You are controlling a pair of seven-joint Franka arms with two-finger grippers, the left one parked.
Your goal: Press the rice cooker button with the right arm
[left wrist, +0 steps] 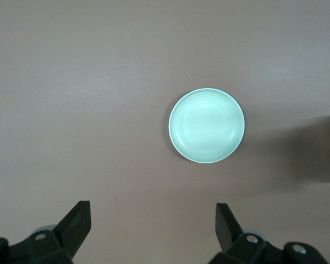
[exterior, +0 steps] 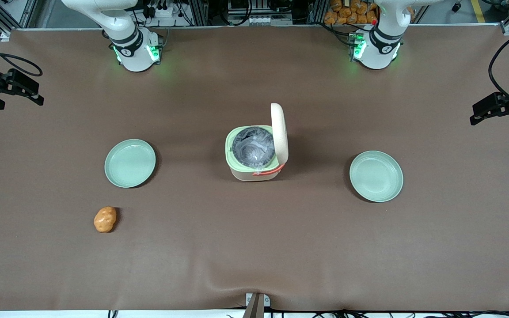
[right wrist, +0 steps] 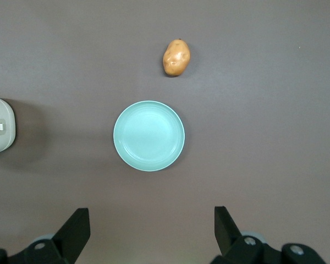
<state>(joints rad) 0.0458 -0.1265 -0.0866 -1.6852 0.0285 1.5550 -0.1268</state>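
The rice cooker (exterior: 254, 154) stands in the middle of the table. Its cream lid (exterior: 279, 132) is raised upright, so the grey inner pot (exterior: 253, 146) shows inside the pale green rim. Its coral-orange handle (exterior: 268, 171) faces the front camera. I can make out its buttons in the right wrist view. The right arm's gripper (exterior: 37, 92) hangs open and empty at the working arm's end of the table, far from the cooker. In the right wrist view the gripper (right wrist: 152, 225) is above bare table, and one edge of the cooker (right wrist: 0, 125) shows.
A pale green plate (exterior: 130, 163) (right wrist: 148, 136) lies between the gripper and the cooker. An orange potato (exterior: 104, 219) (right wrist: 176, 57) lies nearer the front camera than that plate. A second green plate (exterior: 376, 176) (left wrist: 207, 125) lies toward the parked arm's end.
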